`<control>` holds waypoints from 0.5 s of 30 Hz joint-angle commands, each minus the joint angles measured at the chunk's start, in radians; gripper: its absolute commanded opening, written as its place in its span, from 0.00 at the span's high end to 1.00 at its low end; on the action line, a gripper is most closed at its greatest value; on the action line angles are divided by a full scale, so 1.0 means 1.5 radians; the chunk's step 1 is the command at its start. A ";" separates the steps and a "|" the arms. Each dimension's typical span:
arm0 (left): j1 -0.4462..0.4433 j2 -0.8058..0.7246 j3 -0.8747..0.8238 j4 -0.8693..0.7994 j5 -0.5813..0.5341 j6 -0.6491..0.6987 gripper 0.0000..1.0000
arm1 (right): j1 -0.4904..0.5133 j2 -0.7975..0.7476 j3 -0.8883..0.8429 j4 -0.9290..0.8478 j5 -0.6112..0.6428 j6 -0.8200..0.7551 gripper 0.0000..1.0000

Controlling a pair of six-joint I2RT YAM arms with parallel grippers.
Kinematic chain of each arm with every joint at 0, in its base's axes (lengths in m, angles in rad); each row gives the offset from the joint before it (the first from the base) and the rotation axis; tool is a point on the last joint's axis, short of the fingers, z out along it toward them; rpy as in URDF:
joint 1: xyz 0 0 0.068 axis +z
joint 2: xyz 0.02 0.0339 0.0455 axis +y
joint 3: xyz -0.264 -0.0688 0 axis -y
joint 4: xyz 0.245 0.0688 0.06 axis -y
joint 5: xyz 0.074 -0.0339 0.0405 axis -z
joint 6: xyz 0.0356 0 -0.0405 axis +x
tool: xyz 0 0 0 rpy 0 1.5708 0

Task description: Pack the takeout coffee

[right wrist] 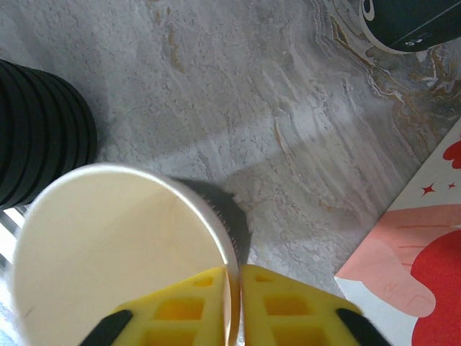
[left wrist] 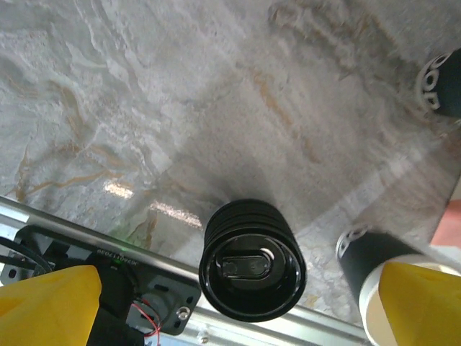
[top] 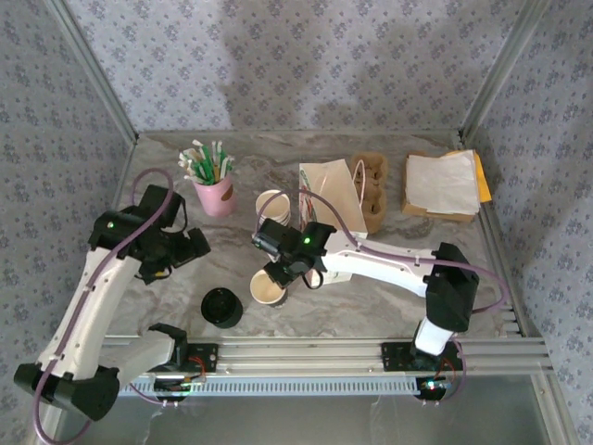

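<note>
Right pincer [right wrist: 234,292] is clamped on the coffee cup [right wrist: 108,252]: 1 yellow finger sits inside the rim and 1 outside, with the paper wall pinched between them. The cup stands upright and open-topped on the marble table [top: 371,301], directly under that pincer. In the right wrist view, the stack of black lids [right wrist: 39,137] is just left of the cup, very close to it.

Over to the left pincer [top: 185,252]. Its jaws are spread wide and hold nothing, and it hangs above the tabletop. In the left wrist view its 2 yellow fingers [left wrist: 43,306] frame the lid stack, which lies ahead of them and roughly midway between. The coffee cup's dark base shows just beside the right-hand finger.

From the top view, a stack of cream cups [top: 273,206] stands beyond the right pincer, with a paper bag [top: 329,190] beyond and to its right. The pink cup of straws [top: 215,190] is beyond the left pincer.
</note>
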 commanded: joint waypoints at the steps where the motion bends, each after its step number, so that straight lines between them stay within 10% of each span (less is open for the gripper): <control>1: -0.003 0.009 -0.013 -0.038 0.035 0.022 0.02 | -0.001 0.006 0.012 0.005 0.017 -0.009 0.81; 15: -0.043 0.040 -0.053 -0.056 0.076 0.081 0.22 | 0.010 -0.090 0.116 -0.076 0.051 -0.011 0.55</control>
